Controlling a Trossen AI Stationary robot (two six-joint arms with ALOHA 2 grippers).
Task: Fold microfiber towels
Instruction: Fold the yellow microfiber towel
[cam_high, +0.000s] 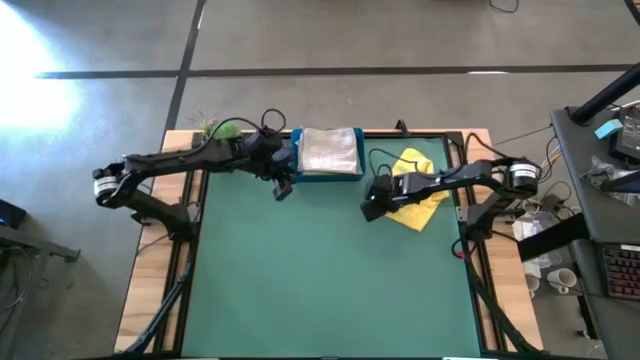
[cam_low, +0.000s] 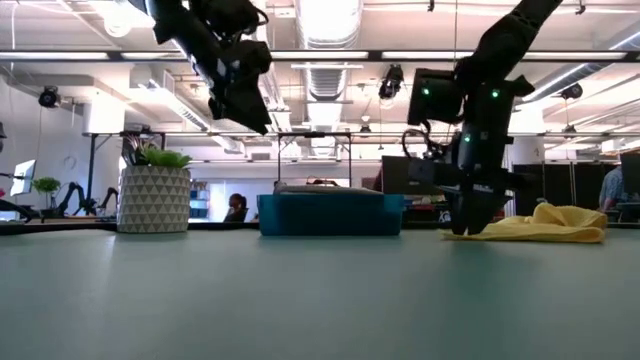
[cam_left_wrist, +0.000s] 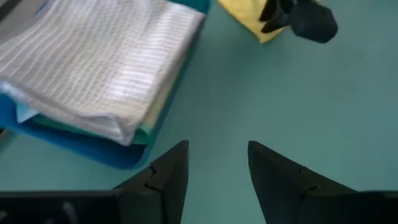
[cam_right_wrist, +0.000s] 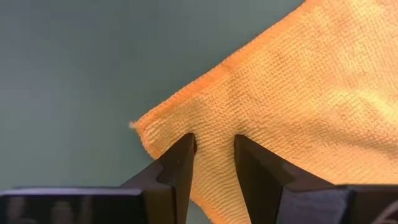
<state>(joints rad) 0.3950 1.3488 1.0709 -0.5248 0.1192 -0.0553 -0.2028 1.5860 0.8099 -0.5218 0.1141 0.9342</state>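
I see the green worktop (cam_high: 320, 270) in the middle of the high view, with both arms reaching in from its far corners. At the far edge, in the middle, sits the blue tray (cam_high: 329, 172), and a folded light grey towel (cam_high: 330, 150) lies on top of the stack inside it; from the left wrist view I can make out pale yellow and green edges under the grey one, but I cannot tell them apart further. To the right of the tray, the yellow towel (cam_high: 418, 190) lies crumpled flat on the worktop, near the right edge. The small potted plant (cam_low: 154, 198) stands at the far left corner. My left gripper (cam_left_wrist: 216, 177) hangs raised above the worktop just beside the tray's near left corner, its jaws apart with nothing between them. My right gripper (cam_right_wrist: 214, 163) is down at the near-left corner of the yellow towel, tips on the cloth, jaws partly apart; whether a fold of cloth is pinched between them I cannot tell.
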